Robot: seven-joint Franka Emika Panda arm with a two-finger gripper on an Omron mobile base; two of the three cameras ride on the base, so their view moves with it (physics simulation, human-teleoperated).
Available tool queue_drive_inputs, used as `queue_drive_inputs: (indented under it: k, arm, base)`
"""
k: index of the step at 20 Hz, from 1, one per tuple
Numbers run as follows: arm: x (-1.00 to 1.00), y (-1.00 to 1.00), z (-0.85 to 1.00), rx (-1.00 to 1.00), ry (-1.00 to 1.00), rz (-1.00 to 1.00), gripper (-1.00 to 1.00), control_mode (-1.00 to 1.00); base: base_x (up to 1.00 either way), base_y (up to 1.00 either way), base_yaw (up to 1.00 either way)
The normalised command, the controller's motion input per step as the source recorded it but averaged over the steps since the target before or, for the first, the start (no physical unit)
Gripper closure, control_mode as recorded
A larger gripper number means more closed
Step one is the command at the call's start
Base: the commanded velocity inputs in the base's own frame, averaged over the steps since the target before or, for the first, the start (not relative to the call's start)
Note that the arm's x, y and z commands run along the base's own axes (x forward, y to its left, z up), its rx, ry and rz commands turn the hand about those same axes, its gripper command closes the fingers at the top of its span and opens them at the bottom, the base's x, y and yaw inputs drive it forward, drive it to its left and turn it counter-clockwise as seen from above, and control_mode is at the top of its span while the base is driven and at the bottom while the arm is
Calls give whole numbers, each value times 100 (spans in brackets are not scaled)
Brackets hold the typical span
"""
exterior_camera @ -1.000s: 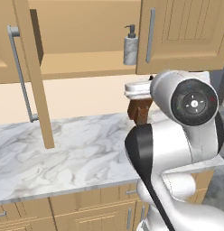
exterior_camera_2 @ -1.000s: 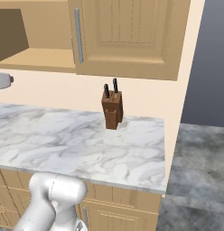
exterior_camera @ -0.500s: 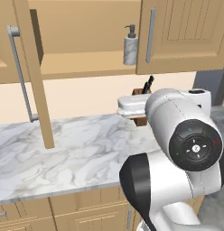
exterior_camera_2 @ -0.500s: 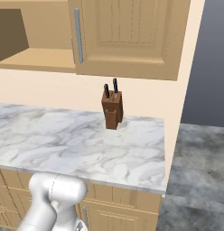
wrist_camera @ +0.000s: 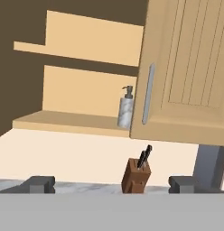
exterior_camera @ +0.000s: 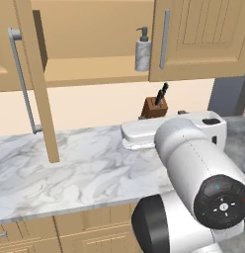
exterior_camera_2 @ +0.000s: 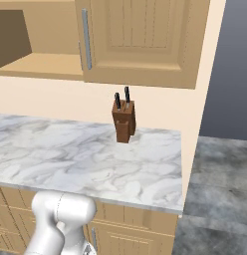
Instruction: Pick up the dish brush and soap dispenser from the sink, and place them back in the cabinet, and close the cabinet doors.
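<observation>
The white arm [exterior_camera: 193, 168] is taking up the lower right of the left base view, its big round joint nearest the camera and its forearm reaching out over the counter [exterior_camera: 70, 168], a grey-white marbled slab running along the wall.

Above it, the cabinet [exterior_camera: 90, 69] is standing open, with one wide shelf inside. Its left door [exterior_camera: 38, 84] is swinging out toward the robot, edge-on, with its long silver bar handle [exterior_camera: 23, 84] facing left. The right door [exterior_camera: 203, 39] is lying shut across the right part of the cabinet, its vertical handle [exterior_camera: 165, 38] just right of the opening.

The gripper [wrist_camera: 111, 186] is pointing at the wall below the cabinet, and its jaws are standing wide apart with nothing between them; the two dark fingertips [wrist_camera: 40, 184] are showing far apart at the bottom of the hand view.

The brown knife block [exterior_camera_2: 123, 122] is sitting on the counter against the wall, two black handles sticking up.

The soap dispenser [exterior_camera: 142, 51] is standing upright on the cabinet shelf, at its right end near the front edge, just beside the shut door's edge.
</observation>
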Motion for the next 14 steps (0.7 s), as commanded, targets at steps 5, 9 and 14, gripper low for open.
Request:
queue_drive_inputs:
  k: [5,9,14]
  arm:
    - [0,36,-11,0,-2,13,-100,-100]
    - [-6,32,-4,0,-3,12,-100,-100]
    - [-8,36,0,0,-3,7,-100,-100]
  base:
    - [0,0,0]
    - [0,0,0]
    - [0,0,0]
